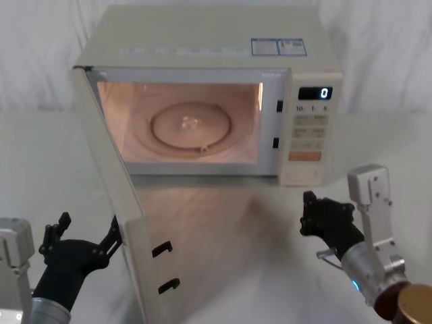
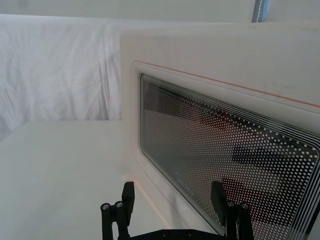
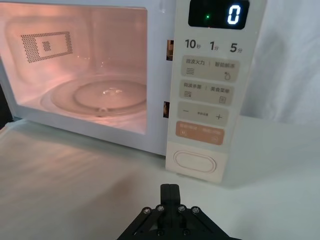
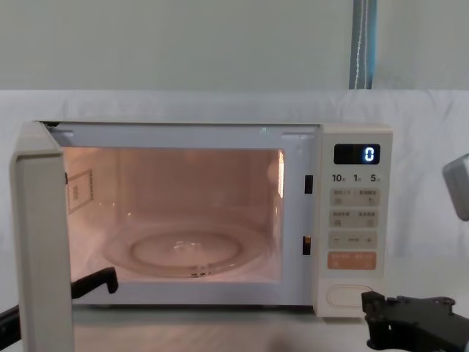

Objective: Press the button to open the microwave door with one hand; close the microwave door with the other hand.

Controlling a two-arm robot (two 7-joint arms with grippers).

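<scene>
The cream microwave (image 1: 202, 34) stands with its cavity lit and its display reading 0. The microwave door (image 1: 115, 175) is swung wide open toward me on the left; its cream panel (image 2: 225, 75) and dotted glass show in the left wrist view. My left gripper (image 1: 88, 233) is open, low on the outer side of the door near its free edge, one finger (image 2: 217, 195) close against the window. The wide oval button (image 3: 195, 162) sits at the bottom of the control panel. My right gripper (image 1: 309, 201) is shut, a short way in front of the button and apart from it.
Two black latch hooks (image 1: 162, 248) stick out of the door's inner face near its free edge. The glass turntable (image 1: 192, 125) lies inside the cavity. The table is smooth and pale, and white cloth hangs behind the microwave.
</scene>
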